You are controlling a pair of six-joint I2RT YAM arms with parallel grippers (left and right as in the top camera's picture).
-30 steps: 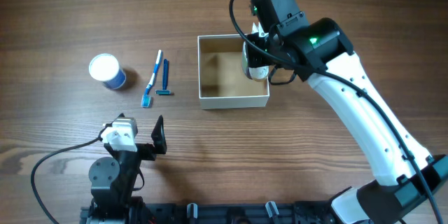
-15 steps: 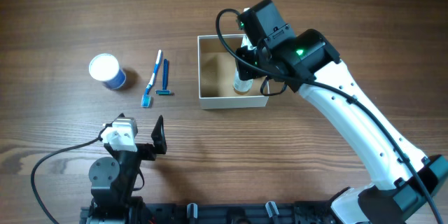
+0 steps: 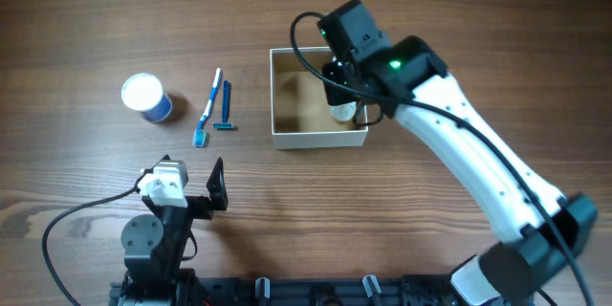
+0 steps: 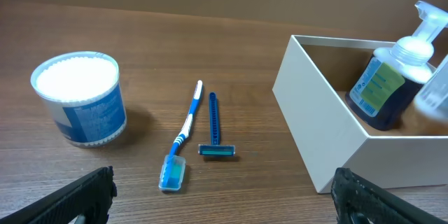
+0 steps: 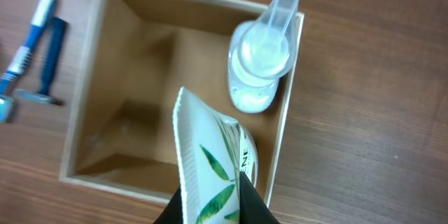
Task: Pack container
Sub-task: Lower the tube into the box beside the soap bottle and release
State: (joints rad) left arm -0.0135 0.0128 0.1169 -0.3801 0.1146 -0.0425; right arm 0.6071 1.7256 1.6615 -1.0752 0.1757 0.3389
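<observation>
Container (image 5: pixel 133 91) below right pincer (image 5: pixel 212 208) with tube (image 5: pixel 210 154)

The container (image 3: pixel 318 140) looks matt cardboard, the table (image 3: pixel 96 19) grained wood, perhaps laminate.

Table (image 3: pixel 96 19): brown wood, and it fills the whole overhead view.
Grain: long streaks running from 9 o'clock across to 3 o'clock.
Edge: black rail (image 3: pixel 316 292) at 6 o'clock.
Light: soft, even, shadows faint.
Left wrist view: wood blurring toward 12 o'clock.
</observation>
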